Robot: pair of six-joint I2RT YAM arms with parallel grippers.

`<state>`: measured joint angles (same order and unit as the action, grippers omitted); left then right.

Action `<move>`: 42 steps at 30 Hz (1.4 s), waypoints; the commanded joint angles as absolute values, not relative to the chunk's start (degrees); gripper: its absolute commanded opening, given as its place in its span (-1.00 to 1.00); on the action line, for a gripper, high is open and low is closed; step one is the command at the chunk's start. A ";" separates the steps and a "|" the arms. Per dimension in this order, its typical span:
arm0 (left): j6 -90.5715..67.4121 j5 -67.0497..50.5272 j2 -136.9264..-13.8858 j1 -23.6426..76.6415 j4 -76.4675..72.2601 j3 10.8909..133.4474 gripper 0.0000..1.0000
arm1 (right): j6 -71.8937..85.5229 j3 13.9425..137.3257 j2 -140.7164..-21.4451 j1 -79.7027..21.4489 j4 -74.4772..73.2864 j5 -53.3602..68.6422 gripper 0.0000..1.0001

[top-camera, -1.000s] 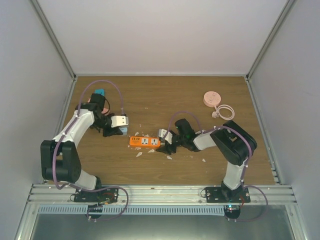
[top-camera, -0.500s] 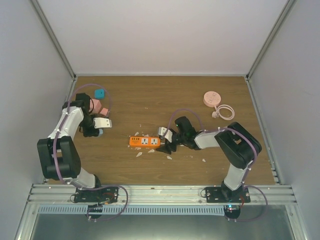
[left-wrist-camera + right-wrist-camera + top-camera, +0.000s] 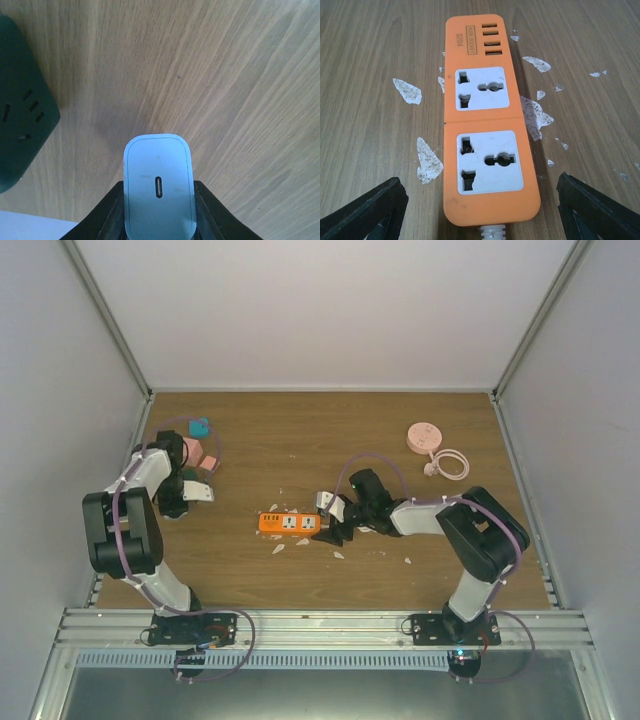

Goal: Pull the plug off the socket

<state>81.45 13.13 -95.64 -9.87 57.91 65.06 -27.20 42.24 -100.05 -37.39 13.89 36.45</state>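
Observation:
The orange socket strip (image 3: pixel 290 524) lies on the wooden table, and in the right wrist view (image 3: pixel 487 115) both its white sockets are empty. My right gripper (image 3: pixel 333 528) is open, its fingers (image 3: pixel 365 210) standing on either side of the strip's cable end without touching it. My left gripper (image 3: pixel 193 495) is far to the left of the strip. In the left wrist view it is shut (image 3: pixel 159 200) on a pale plug adapter (image 3: pixel 159 185) with a slot in its face, held just above the wood.
A dark green socket cube (image 3: pixel 20 135) sits to the left of the held plug. A blue block (image 3: pixel 199 427) and a pink block (image 3: pixel 195 450) lie at the far left. A pink disc (image 3: pixel 423 437) with a coiled cable (image 3: pixel 450 462) lies far right. White flecks (image 3: pixel 407 91) surround the strip.
My left arm has carried the plug away from the strip, leftward and back toward the table's left edge. The right gripper has stayed open at the strip's cable end.

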 commanded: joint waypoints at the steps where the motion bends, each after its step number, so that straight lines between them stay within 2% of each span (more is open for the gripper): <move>1: 80.05 17.10 -96.63 -9.03 56.21 63.83 -0.49 | -28.29 43.43 -98.22 -37.57 11.95 36.83 0.66; 7: 79.07 17.34 -97.15 -7.21 55.48 62.36 -0.30 | -29.08 44.17 -97.44 -37.44 9.84 36.91 0.67; 17: 76.56 15.93 -98.43 -4.95 56.21 62.96 0.25 | -33.84 48.13 -94.78 -36.09 0.39 35.61 0.65; 24: 73.70 10.91 -99.41 -4.41 60.63 67.72 0.52 | -37.42 49.86 -90.99 -32.51 -10.32 35.39 0.66; 31: 71.89 5.95 -98.96 -3.74 62.84 71.00 0.81 | -37.64 51.15 -90.81 -32.38 -13.06 34.50 0.67; 39: 71.10 3.60 -96.84 -3.38 62.07 71.98 0.98 | -35.55 55.21 -96.37 -36.76 -10.05 33.40 0.66; 42: 71.36 1.40 -95.48 -3.13 62.63 72.47 0.98 | -36.08 57.54 -99.58 -37.95 -10.24 32.20 0.66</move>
